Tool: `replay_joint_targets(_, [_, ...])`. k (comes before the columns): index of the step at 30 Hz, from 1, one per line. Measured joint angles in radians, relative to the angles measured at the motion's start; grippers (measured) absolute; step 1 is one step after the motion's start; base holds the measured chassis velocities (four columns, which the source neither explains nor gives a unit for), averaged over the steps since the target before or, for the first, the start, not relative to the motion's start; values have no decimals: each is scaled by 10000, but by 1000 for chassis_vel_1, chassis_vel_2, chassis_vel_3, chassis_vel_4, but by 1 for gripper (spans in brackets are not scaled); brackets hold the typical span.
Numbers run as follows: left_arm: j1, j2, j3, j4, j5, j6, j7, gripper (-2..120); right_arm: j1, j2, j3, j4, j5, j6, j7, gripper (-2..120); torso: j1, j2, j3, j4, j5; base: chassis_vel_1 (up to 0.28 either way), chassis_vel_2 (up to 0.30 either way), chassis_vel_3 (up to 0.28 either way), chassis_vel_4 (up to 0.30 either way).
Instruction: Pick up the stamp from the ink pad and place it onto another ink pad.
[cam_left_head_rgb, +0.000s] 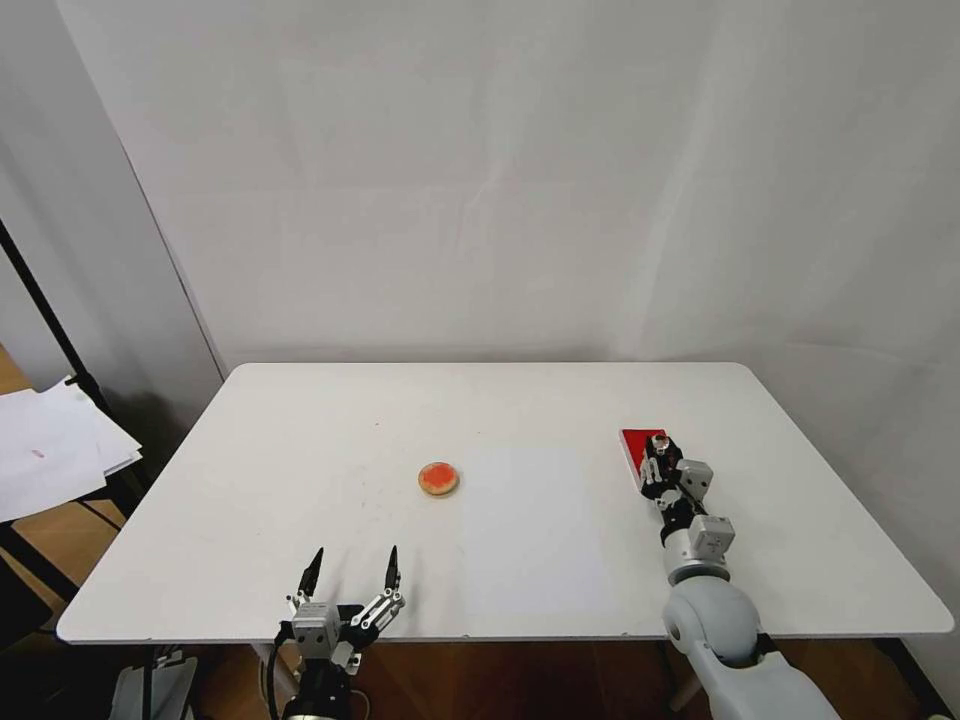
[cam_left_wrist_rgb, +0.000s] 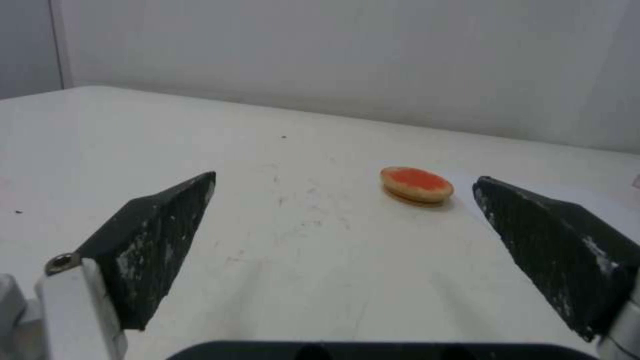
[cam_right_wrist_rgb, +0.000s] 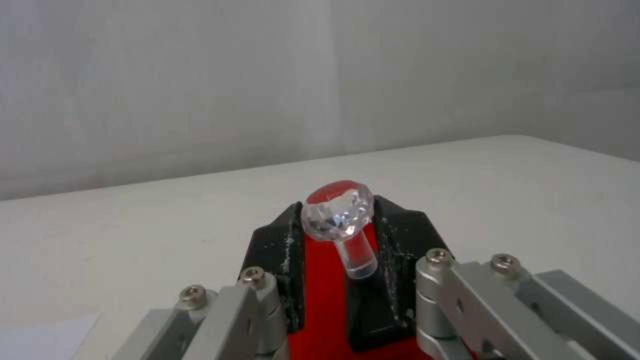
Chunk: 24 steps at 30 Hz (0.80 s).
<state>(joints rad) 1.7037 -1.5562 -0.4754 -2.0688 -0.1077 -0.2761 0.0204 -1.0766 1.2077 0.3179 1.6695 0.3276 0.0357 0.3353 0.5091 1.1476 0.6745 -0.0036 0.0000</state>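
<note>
The stamp (cam_left_head_rgb: 657, 441), with its clear faceted knob (cam_right_wrist_rgb: 335, 216), stands tilted over the red rectangular ink pad (cam_left_head_rgb: 633, 445) at the table's right side. My right gripper (cam_left_head_rgb: 655, 452) reaches over that pad, and its black fingers (cam_right_wrist_rgb: 280, 250) press against the knob from both sides, shut on it. Red pad surface (cam_right_wrist_rgb: 325, 285) shows between the fingers. The other ink pad (cam_left_head_rgb: 438, 479), round with an orange-red centre and a tan rim, lies near the table's middle (cam_left_wrist_rgb: 417, 184). My left gripper (cam_left_head_rgb: 352, 572) rests open near the front edge, pointing toward the round pad and well short of it.
The white table (cam_left_head_rgb: 300, 450) has a pale paper sheet (cam_left_head_rgb: 525, 530) lying between the two pads. A white backdrop hangs behind. Left of the table stand a black stand pole (cam_left_head_rgb: 60, 340) and a stack of papers (cam_left_head_rgb: 55, 445).
</note>
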Motion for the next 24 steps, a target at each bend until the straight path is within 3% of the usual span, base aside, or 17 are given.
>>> replay_joint_targets(13, [0,0,-1,0,0,0,0,102,-215,-199,-179,1339,601,-381,267,24,2,-1,0,0,0,0,0,0,0])
replay_joint_targets(24, [0,-1,0,0,0,0,0,102,-882,-325,-1617,2972,1592,-1067,410,24,0,-1,-1,0,-2,0,0,0,0])
